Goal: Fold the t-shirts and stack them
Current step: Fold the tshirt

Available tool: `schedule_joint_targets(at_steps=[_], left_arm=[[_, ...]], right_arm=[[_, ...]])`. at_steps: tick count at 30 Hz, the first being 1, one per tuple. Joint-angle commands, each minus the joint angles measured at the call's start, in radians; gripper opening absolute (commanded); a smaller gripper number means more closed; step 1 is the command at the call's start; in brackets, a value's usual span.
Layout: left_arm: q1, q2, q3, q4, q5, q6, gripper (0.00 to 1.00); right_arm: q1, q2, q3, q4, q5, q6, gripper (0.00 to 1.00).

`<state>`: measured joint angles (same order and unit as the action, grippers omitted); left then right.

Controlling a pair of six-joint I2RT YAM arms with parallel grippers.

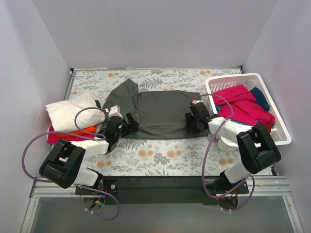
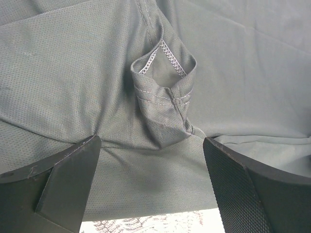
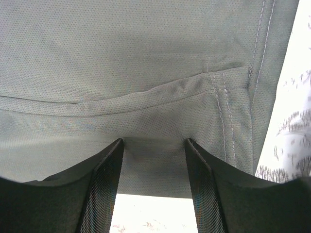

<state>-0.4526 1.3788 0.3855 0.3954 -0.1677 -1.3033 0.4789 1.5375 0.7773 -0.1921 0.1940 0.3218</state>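
Note:
A dark grey t-shirt (image 1: 160, 114) lies spread flat on the middle of the table, one sleeve sticking out at the back left. My left gripper (image 1: 128, 122) is at its left near edge, my right gripper (image 1: 191, 119) at its right edge. In the left wrist view the left gripper (image 2: 151, 167) is wide open above the grey cloth (image 2: 87, 73), near a folded-over sleeve cuff (image 2: 165, 92). In the right wrist view the right gripper (image 3: 154, 160) is open, its fingertips (image 3: 108, 170) pressing on the grey cloth (image 3: 121, 58), whose hem edge lies between the jaws.
At the left edge lies a stack: a white shirt (image 1: 70, 110) over an orange one (image 1: 83, 129) and a magenta one (image 1: 52, 137). A white slatted basket (image 1: 279, 127) at the right holds a magenta shirt (image 1: 240, 106) and a blue one (image 1: 262, 97). Grey walls enclose the floral tablecloth (image 1: 160, 155).

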Motion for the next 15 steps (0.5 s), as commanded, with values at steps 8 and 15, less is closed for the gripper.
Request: schedule_joint_targets(at_steps=[8,15], left_arm=[[0.008,-0.01,-0.098,0.016,0.079,-0.056,0.8],[-0.029,-0.135,-0.183,-0.021,0.128,-0.148,0.8]], right_arm=[[-0.008,-0.089,-0.154,-0.294,-0.059,0.079,0.5],[-0.008,-0.195,-0.223,-0.31,-0.143,0.088,0.51]])
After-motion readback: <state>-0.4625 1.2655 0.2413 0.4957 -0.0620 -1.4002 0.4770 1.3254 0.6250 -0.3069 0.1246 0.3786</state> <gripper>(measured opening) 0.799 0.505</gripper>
